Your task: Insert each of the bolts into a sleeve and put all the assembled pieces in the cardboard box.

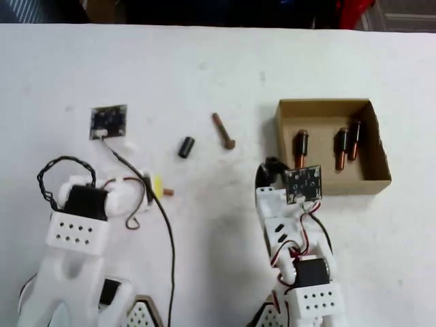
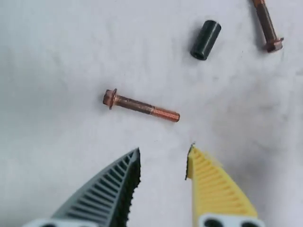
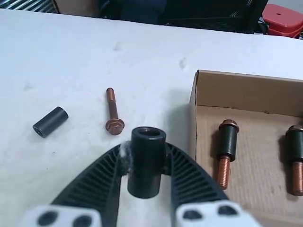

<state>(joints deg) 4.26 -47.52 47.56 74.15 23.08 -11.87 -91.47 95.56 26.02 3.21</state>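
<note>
- Right claw (image 3: 144, 149) clenched on a black sleeve (image 3: 146, 165), held upright (bore facing up), just beside the cardboard box (image 3: 246, 90).
- My left claw (image 2: 164, 149) is spread apart, empty, hovering over a copper bolt (image 2: 141, 105) that lies flat on the tabletop (image 1: 204, 61).
- I see a loose sleeve (image 2: 205, 39) and a second bolt (image 2: 267, 26) lying near each other mid-tabletop, not touching.
- Three assembled pieces (image 1: 300, 146) lie inside the cardboard box, side by side.
</note>
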